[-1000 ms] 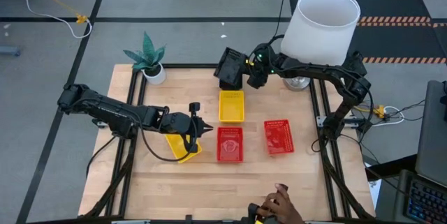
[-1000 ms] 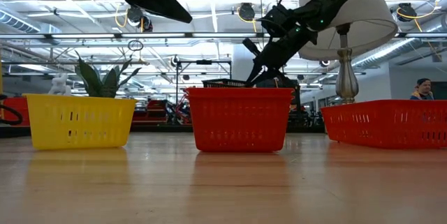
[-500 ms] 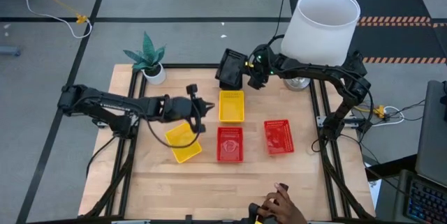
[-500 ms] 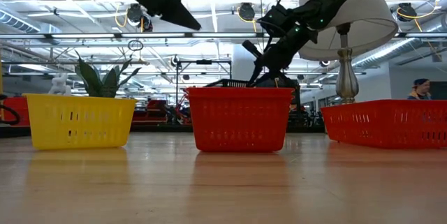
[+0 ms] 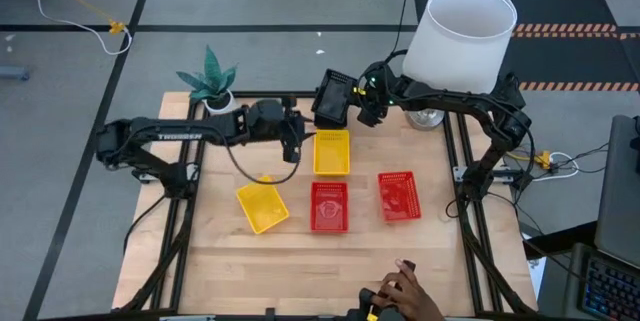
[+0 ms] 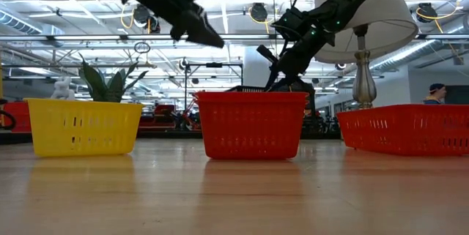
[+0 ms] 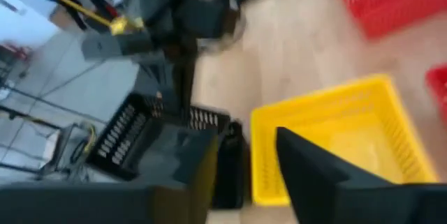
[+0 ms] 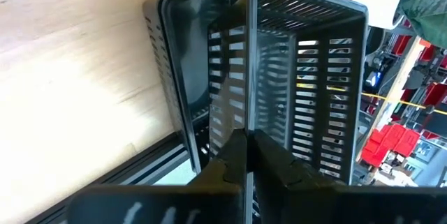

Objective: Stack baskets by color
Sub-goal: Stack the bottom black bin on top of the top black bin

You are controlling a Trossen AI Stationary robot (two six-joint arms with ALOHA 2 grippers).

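Note:
One yellow basket [image 5: 332, 152] sits on its base at the far middle of the table, and another [image 5: 262, 206] lies askew at the near left. Two red baskets [image 5: 329, 206] [image 5: 398, 196] stand on the table at the near middle and right. My left gripper [image 5: 297, 145] hovers open just left of the far yellow basket [image 7: 335, 140], touching nothing. My right gripper [image 5: 353, 109] is shut on a black basket [image 5: 332, 97] at the far edge; whether more black ones nest in it I cannot tell. My right gripper pinches one wall of the black basket [image 8: 244, 116] between its two fingers, which slant down from the table's right side. The basket is held tilted over another black basket with its open side showing from above. The red basket [image 6: 250, 125] hides its lower edge in the low view.
A lamp with a white shade [image 5: 460, 36] stands at the far right corner and a small potted plant [image 5: 212, 86] at the far left. A person's hand [image 5: 400, 296] reaches in at the table's near edge. Bare wood lies along the near side.
My left gripper has swung from above the near-left yellow basket toward the table's far edge, up to the far yellow basket, rolling as it went, and its fingers have opened. The near-left yellow basket has stayed on the table.

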